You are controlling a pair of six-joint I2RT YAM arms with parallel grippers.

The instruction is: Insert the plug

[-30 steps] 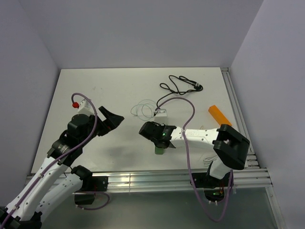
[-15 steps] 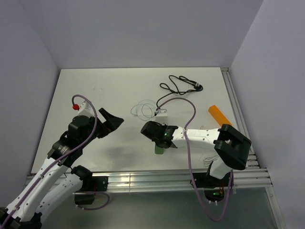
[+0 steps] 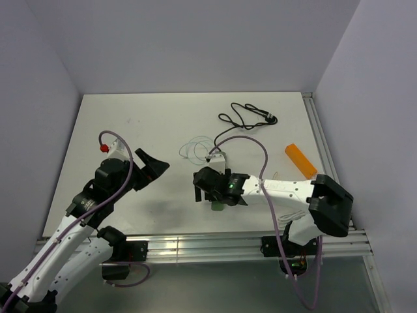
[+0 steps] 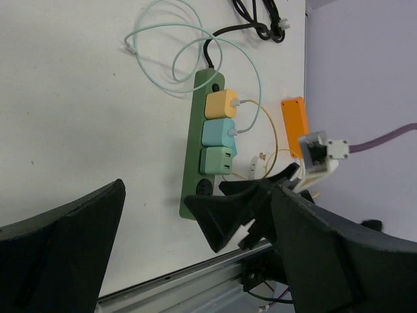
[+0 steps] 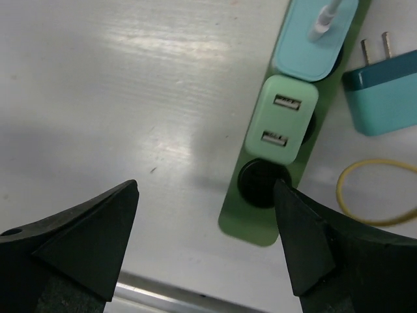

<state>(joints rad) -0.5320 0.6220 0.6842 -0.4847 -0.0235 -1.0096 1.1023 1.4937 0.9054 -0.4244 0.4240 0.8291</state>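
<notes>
White table (image 3: pixel 143 124), purple walls. Step in hand looks like the approach for the pick: the loose teal plug (image 5: pixel 384 98) lies flat just beside the green power strip (image 5: pixel 257 228), not yet grasped. The right gripper (image 5: pixel 205 195) hovers pointing down over the strip's near end, jaws wide apart, empty. Next move — sidestep onto the plug, grasp, align its prongs with the empty socket (image 5: pixel 264 182). The left gripper (image 4: pixel 156 195) is spread too, hanging well left of the strip.

The right arm's elbow (image 3: pixel 331 207) has swung outward to the right, the right gripper (image 3: pixel 204 192) has edged slightly nearer us, and its purple cable (image 3: pixel 266 160) has shifted along.
</notes>
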